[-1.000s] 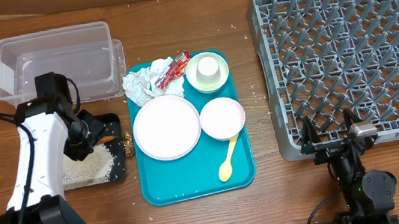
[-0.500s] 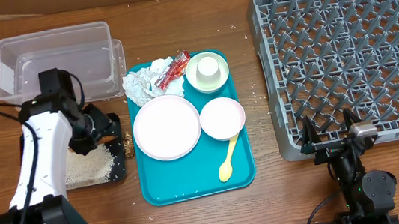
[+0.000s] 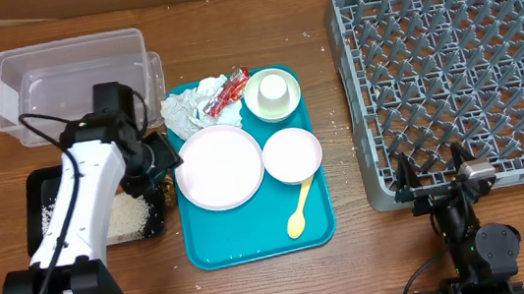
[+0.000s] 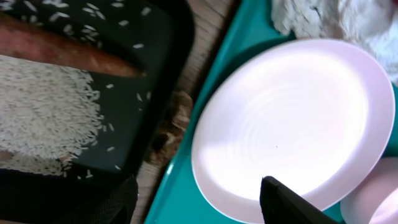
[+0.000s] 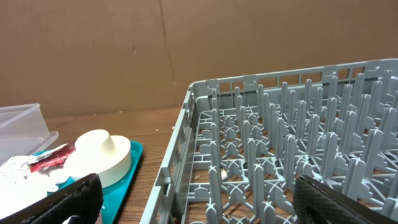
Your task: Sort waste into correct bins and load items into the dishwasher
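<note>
Where cardboard backs it, wooden table spreads.

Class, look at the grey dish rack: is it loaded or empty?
Empty in what shows: the rack holds only bare pegs, and the plate and spoon lie on the teal tray.

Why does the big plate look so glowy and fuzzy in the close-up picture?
Left wrist view: the plate is washed-out bright and soft, and the fingers are dark blurs; overhead view: the same plate looks sharp and evenly lit.
</note>
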